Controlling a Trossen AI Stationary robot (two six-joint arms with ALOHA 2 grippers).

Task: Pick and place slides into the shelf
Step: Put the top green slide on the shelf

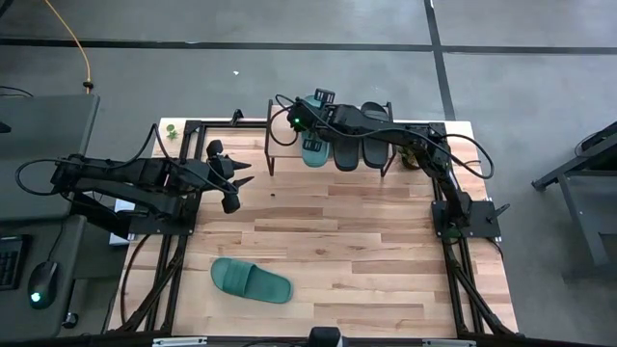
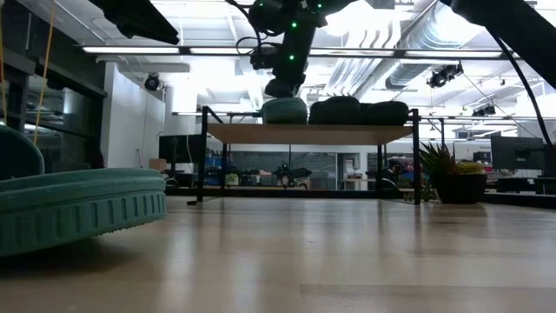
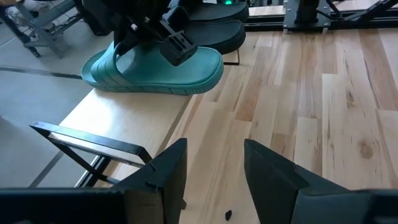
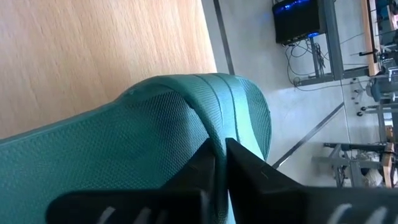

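Note:
One teal slide (image 1: 313, 146) lies sole-down at the left end of the shelf (image 1: 289, 145), beside two black slides (image 1: 359, 146). In the low view it sits (image 2: 285, 110) on the plank (image 2: 308, 133). My right gripper (image 4: 221, 146) reaches over the shelf from the right and is shut on this slide's strap. A second teal slide (image 1: 251, 281) lies sole-down on the table near the front edge and looms large in the low view (image 2: 78, 209). My left gripper (image 1: 241, 183) hovers open over the table, left of the shelf, touching nothing. My right gripper pinches the teal slide's ribbed strap at its edge (image 4: 211, 124) between the two fingers (image 4: 242, 168), coming from above. The left wrist view shows the gripper (image 3: 166, 36) standing on the strap while the slide's sole (image 3: 155, 78) rests flat on the shelf plank.
A potted plant (image 1: 413, 154) stands just right of the shelf. Black frame rails run along the table's left (image 1: 159, 241) and right (image 1: 463, 270) sides. Bare wooden tabletop (image 1: 347, 241) lies between the shelf and the near slide.

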